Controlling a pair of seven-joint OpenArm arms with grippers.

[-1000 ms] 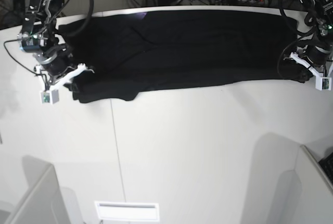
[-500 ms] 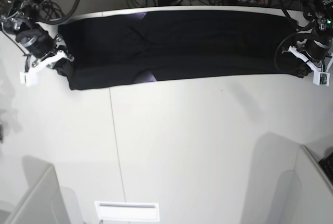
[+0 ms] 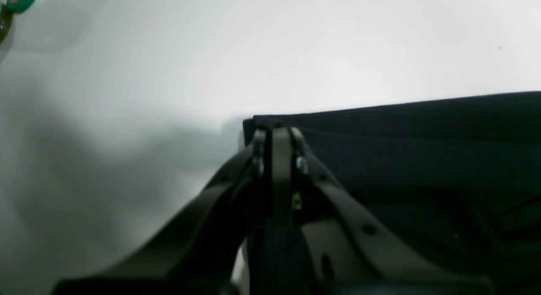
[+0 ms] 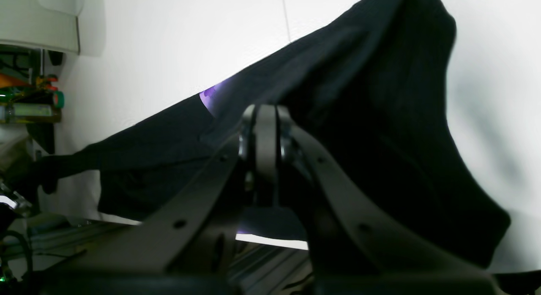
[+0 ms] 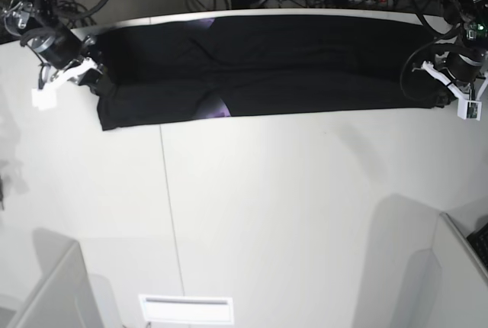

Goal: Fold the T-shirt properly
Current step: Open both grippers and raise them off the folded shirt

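The T-shirt (image 5: 259,65) lies stretched as a long dark band across the far part of the white table (image 5: 290,213), its long axis running side to side, one end at each arm. The right gripper (image 5: 90,76) sits at the band's end on the base view's left, and in its wrist view its jaws are pressed together on a bunch of the black cloth (image 4: 359,109), which rises off the table and drapes over them, a sliver of the purple print (image 4: 209,96) showing at the fold. The left gripper (image 5: 441,91) sits at the opposite end; in its wrist view its jaws are pinched together right at the corner of the cloth (image 3: 422,138), which there is held up off the table. So each arm holds its own end, and the cloth spans the whole gap between them, pulled fairly straight. Any next fold probably turns on this line: the near edge faces the open table, the far edge runs along the table's back rim.
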